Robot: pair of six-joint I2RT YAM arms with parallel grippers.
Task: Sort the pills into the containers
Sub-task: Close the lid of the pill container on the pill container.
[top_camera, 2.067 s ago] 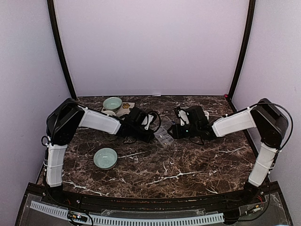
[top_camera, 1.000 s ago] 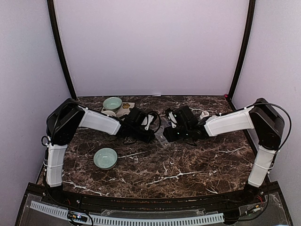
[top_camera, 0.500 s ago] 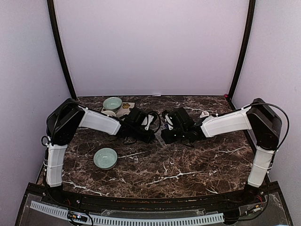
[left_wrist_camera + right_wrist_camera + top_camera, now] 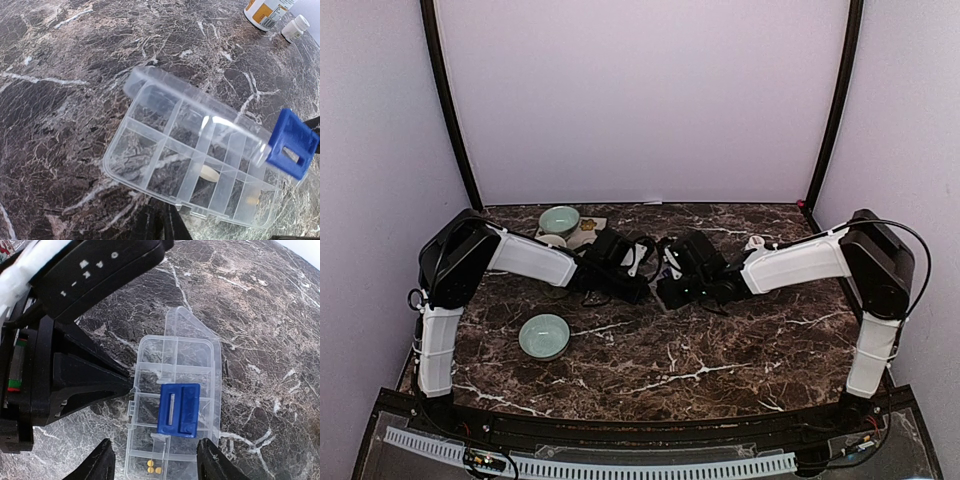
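- Jaws of the right gripper (image 4: pixel 156 462): released and spread wide. They hang over one end of the organiser box (image 4: pixel 175 365) with nothing between them.
- Jaws of the left gripper (image 4: pixel 130 385): drawn together to a single point, with the tip touching the box's long rim. I cannot tell whether they nip the rim. Likely purpose is to brace the box against sliding.
- Box lies flat on the marble worktop (image 4: pixel 60 60), midway between the two grippers.
- Lid (image 4: pixel 197 117) appears partly raised off the compartments. The blue piece (image 4: pixel 179 410) at its free edge is probably the latch.
- Contents: three small yellow pills (image 4: pixel 152 467) share one end compartment and a pale oblong pill (image 4: pixel 210 174) lies in another. Most of the other cells look bare.
- Pill bottles (image 4: pixel 265 10) stand well apart from the box.
- Judgement: sorting is at an early stage. The right gripper seems placed to work the lid while the left steadies the box.
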